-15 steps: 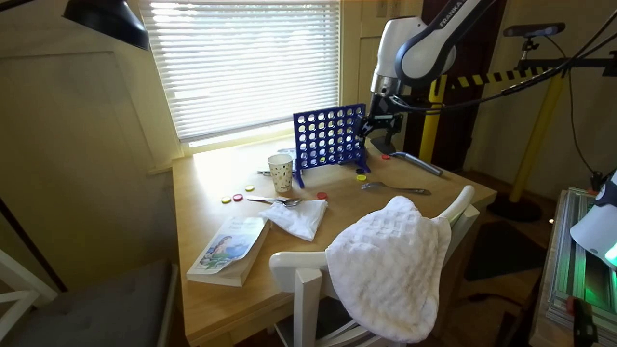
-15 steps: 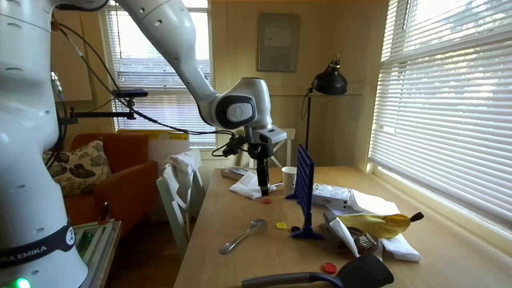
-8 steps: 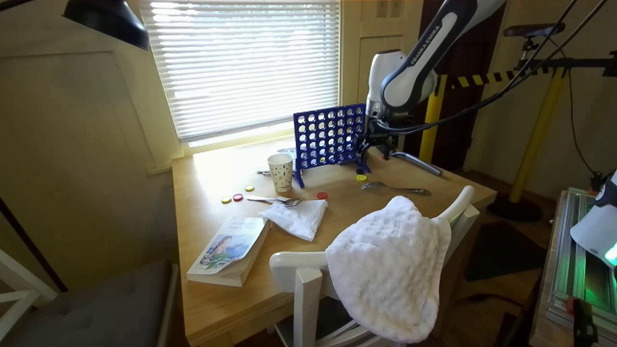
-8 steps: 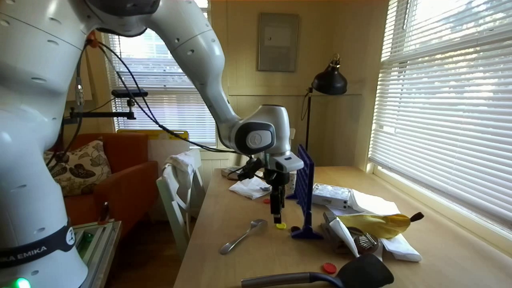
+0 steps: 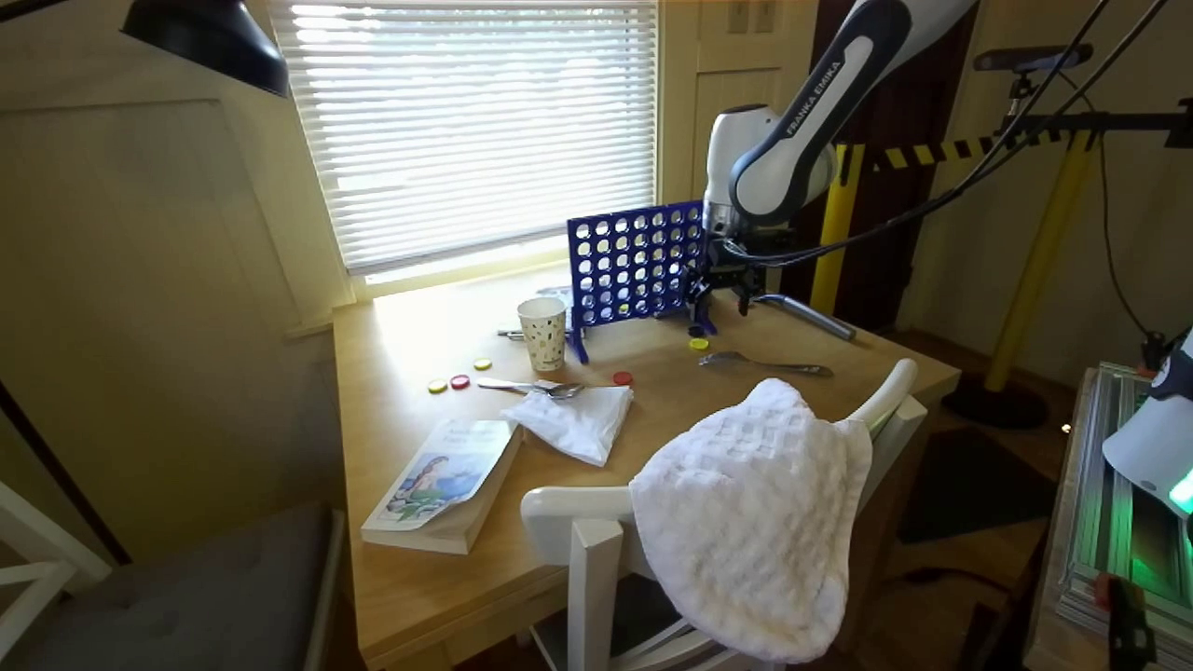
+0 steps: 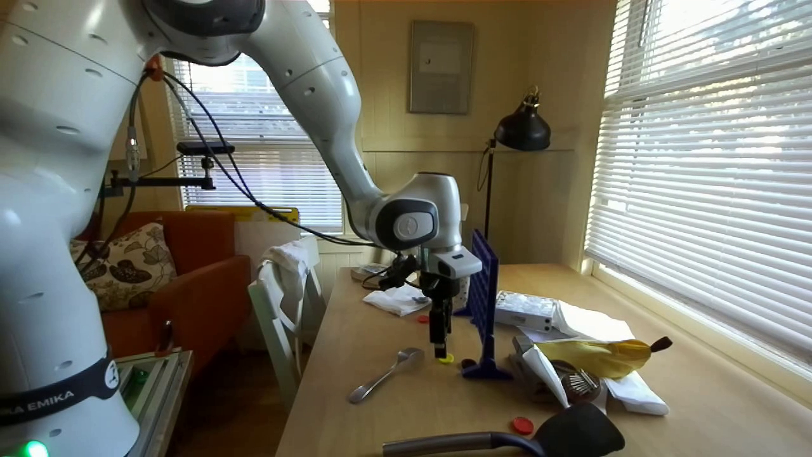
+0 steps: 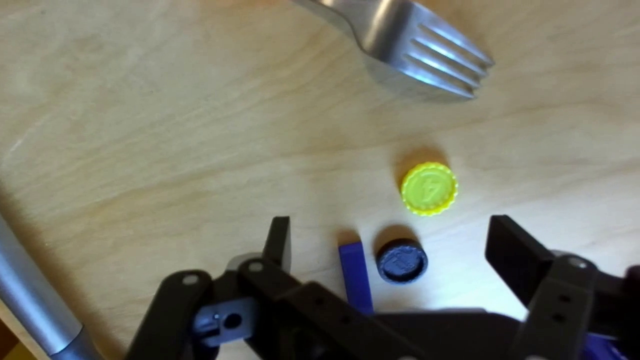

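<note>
Your end effector (image 7: 390,235) hangs wide above the desk (image 7: 200,165); the wrist view puts the black disc (image 7: 402,261) between its 2 fingers (image 7: 278,242), the yellow disc (image 7: 429,189) nearer the chair-side edge (image 5: 457,604).

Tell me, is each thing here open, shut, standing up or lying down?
Gripper: open, holding nothing
Yellow disc: lying flat
Dark disc: lying flat
Fork: lying down
Spatula: lying down
Blue rack: standing upright
Paper cup: upright
Book: closed, cover curling
White towel: draped over chair
Window blind: lowered
</note>
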Controlling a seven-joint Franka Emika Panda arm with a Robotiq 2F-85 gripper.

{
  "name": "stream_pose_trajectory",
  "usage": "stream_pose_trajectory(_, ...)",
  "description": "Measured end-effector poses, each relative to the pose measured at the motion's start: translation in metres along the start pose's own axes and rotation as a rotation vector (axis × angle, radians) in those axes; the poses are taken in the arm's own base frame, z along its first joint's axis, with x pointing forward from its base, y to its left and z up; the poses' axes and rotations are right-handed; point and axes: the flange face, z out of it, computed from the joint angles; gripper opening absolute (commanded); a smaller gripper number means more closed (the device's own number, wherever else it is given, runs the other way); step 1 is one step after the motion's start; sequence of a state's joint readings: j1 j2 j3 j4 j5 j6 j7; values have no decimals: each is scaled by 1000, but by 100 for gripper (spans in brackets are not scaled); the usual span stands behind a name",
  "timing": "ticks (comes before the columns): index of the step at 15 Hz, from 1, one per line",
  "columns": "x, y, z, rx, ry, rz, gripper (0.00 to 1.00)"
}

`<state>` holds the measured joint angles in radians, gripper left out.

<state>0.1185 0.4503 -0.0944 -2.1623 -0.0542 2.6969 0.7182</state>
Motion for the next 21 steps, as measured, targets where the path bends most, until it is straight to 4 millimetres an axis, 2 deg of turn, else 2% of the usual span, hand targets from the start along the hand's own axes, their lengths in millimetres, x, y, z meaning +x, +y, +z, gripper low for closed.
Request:
stream_pose_trajectory(6, -5, -41, 20, -2, 8, -81, 100)
stream_pose_trajectory(8, -5, -49, 27, -1, 8, -88, 100)
stream_pose_trajectory(16, -6, -47, 37, -9, -5, -83, 100)
stream_pose_trajectory(21, 2, -39, 39, 6, 2, -119, 100)
